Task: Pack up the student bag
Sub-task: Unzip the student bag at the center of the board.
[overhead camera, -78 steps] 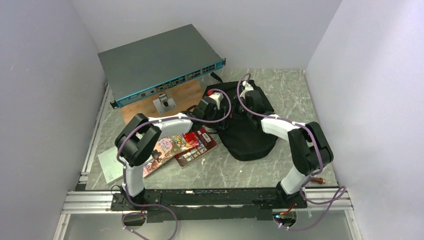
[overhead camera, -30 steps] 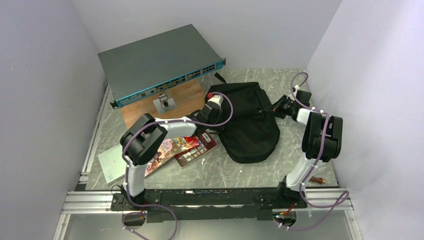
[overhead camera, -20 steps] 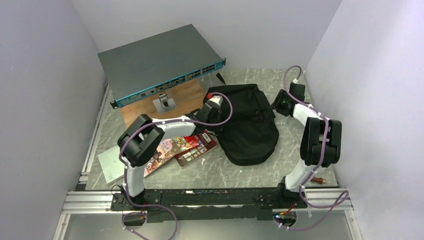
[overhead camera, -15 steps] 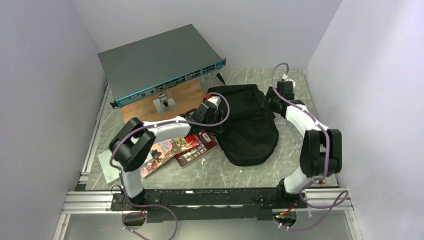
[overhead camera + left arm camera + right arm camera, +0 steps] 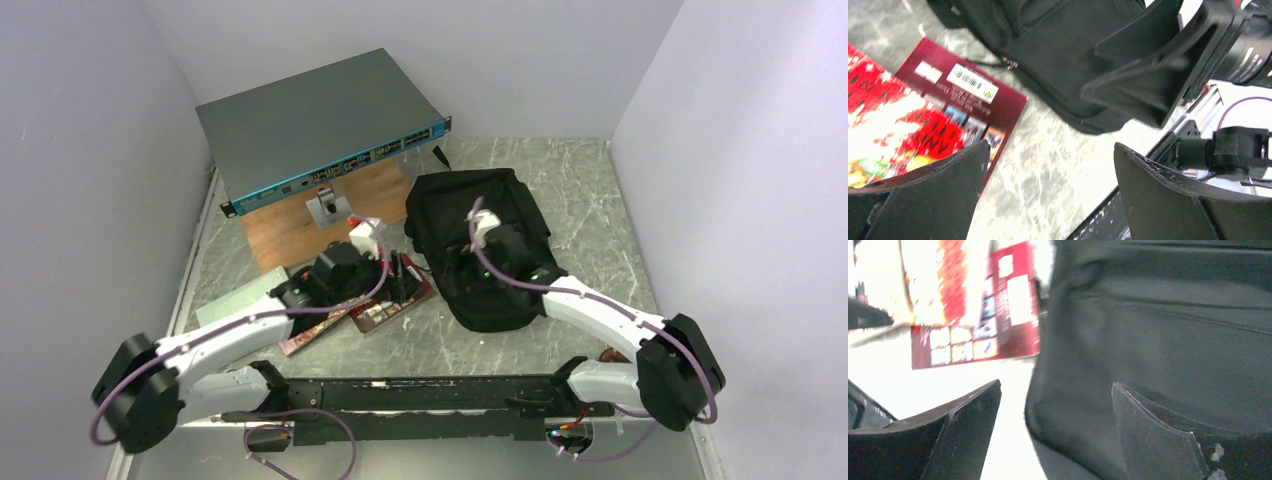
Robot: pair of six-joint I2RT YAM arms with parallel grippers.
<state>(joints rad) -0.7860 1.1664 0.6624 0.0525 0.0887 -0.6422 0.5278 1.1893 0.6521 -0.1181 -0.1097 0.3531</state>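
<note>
Top: student bag (image 5: 515,205) lies flat on table (image 5: 590,200), near grey switch box (image 5: 310,115).
Left wrist: left end effector (image 5: 1048,195) released, jaws wide, above table beside red book (image 5: 963,95).
Right wrist: right end effector (image 5: 1055,435) released, empty, over student bag's edge.

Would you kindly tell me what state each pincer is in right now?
Left pincer: open, holding nothing.
Right pincer: open, holding nothing, over the student bag.
</note>
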